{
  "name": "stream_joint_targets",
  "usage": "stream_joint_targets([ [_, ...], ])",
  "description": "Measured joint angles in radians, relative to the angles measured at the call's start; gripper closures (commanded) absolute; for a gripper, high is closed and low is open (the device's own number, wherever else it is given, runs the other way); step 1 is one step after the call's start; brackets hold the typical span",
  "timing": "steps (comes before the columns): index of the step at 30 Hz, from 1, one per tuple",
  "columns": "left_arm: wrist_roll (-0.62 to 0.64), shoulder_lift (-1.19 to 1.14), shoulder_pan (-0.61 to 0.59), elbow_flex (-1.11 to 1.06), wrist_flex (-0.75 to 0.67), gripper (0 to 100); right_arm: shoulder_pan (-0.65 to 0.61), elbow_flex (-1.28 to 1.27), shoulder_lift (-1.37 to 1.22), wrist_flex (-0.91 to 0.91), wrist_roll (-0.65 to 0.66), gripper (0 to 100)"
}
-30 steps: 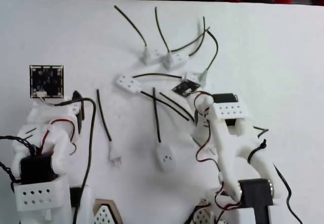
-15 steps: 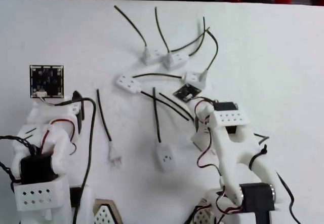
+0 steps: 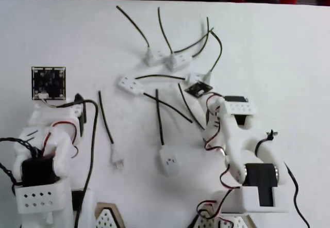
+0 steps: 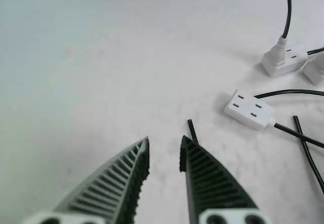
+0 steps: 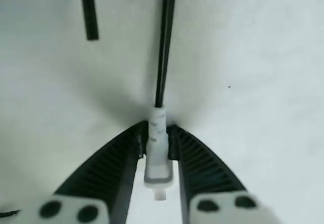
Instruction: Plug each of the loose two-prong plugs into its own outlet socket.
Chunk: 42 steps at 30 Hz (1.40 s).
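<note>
My right gripper is shut on a white two-prong plug, whose black cord runs away over the table toward the far sockets. A second loose plug lies left of centre with its cord running toward the far side. Near the front middle lies a free white outlet socket, and another free socket lies farther back. My left gripper hovers open over bare table at the left, with nothing between its fingers. That farther socket lies ahead of it.
At the back, two sockets have plugs in them, and a third socket sits beside the right arm's wrist. Loose black cords cross the middle. The far left and far right of the white table are bare.
The right arm has drawn back and turned, and the held plug's cord has swung from lying slantwise to pointing more toward the far sockets. The left arm has stayed put.
</note>
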<state>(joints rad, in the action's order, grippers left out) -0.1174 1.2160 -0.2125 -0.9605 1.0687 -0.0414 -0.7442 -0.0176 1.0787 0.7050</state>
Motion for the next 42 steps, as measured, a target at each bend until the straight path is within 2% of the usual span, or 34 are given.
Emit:
stream_joint_targets([
  [5, 0.000, 0.000, 0.000, 0.000, 0.000, 88, 0.002, -0.009, 0.041, 0.002, 0.000, 97.8],
  [10, 0.000, 0.000, 0.000, 0.000, 0.000, 88, 0.000, 0.005, 0.068, 0.080, -0.002, 91.8],
  [20, 0.000, 0.000, 0.000, 0.000, 0.000, 88, -0.003, 0.011, 0.068, 0.144, 0.000, 94.9],
  [22, 0.000, 0.000, 0.000, 0.000, 0.000, 88, -0.003, 0.011, 0.068, 0.147, 0.000, 98.2],
  [28, 0.000, 0.000, 0.000, 0.000, 0.000, 88, -0.003, 0.020, 0.092, 0.183, 0.000, 98.1],
  [35, 0.000, 0.000, 0.000, 0.000, 0.000, 88, -0.003, 0.133, 0.339, 0.416, 0.002, 98.1],
  [38, 0.000, 0.000, 0.018, 0.000, 0.000, 88, -0.003, 0.144, 0.497, 0.454, 0.000, 98.1],
  [42, -0.066, 0.000, 0.121, 0.000, 0.000, 86, -0.005, 0.144, 0.667, 0.453, -0.117, 98.1],
])
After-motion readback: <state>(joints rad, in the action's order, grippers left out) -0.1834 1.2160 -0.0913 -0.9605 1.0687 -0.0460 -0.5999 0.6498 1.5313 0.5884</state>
